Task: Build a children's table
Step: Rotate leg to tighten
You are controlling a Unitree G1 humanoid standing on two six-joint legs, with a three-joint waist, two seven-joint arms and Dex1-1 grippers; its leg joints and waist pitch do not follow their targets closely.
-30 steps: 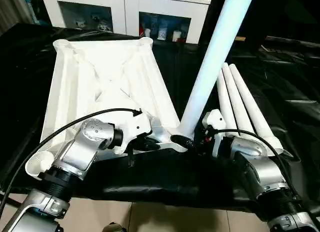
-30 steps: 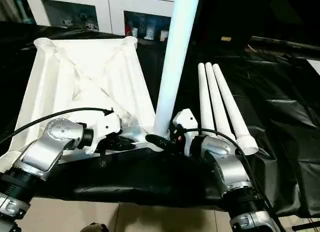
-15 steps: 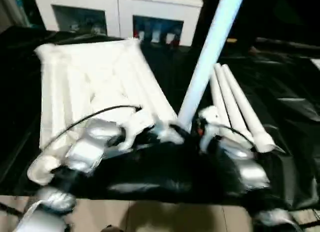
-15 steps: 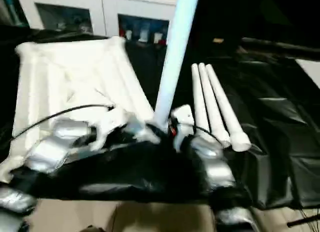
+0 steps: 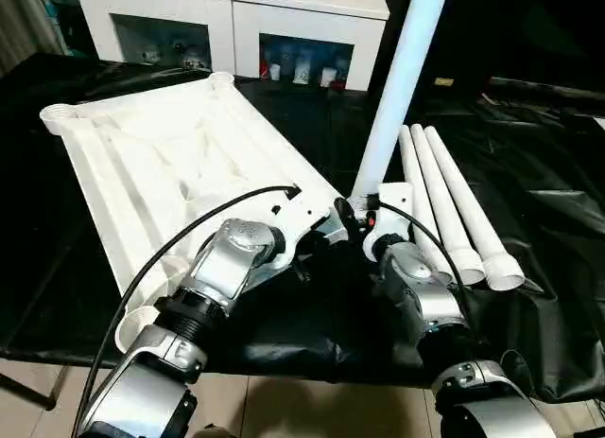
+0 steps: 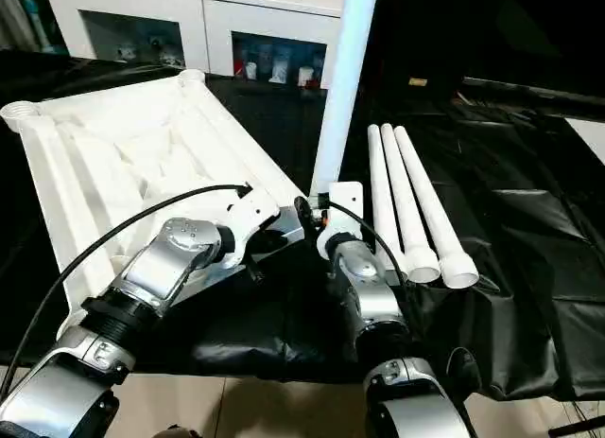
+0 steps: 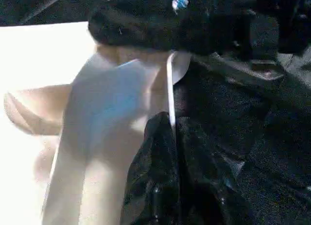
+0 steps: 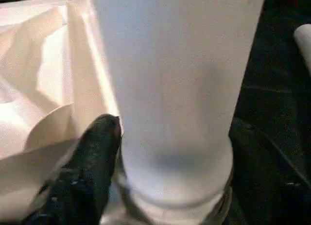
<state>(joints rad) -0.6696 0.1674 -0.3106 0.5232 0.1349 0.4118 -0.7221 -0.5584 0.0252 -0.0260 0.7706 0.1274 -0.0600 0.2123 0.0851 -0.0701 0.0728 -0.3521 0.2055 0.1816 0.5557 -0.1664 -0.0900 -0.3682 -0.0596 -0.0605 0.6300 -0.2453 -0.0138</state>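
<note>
Both silver forearms are being reached forward and inward over the near edge of the black-draped tabletop (image 5: 529,164), so that the two wrists are being brought close together at the near right corner of the small white table top (image 5: 151,164).

The left tool (image 5: 307,258) is being held low and roughly level at that corner, pointed toward the right arm; its black fingers (image 7: 165,186) are being kept pressed together, with the thin white edge of the table top between them. A black cable (image 5: 180,239) is being carried in an arc over the left forearm.

The right tool (image 5: 352,214) is being held at the foot of the standing leg (image 5: 402,74), pointed away from the robot. In the right wrist view one black finger (image 8: 90,162) is being shown just beside the leg's base, with the leg filling the space where the fingers stand; the fingers are only partly spread, but whether the leg is being gripped cannot be told.

The table top is being left upside down on the tabletop, ribbed underside up, its long axis running from near right to far left, with round sockets at the corners. The standing leg is being kept upright in the near right corner socket, leaning slightly to the right at its top. Three more legs (image 5: 454,206) are lying side by side to the right, touching one another, their long axes pointing away from the robot and their wider ends toward it. A white cabinet (image 5: 236,22) is standing behind.
</note>
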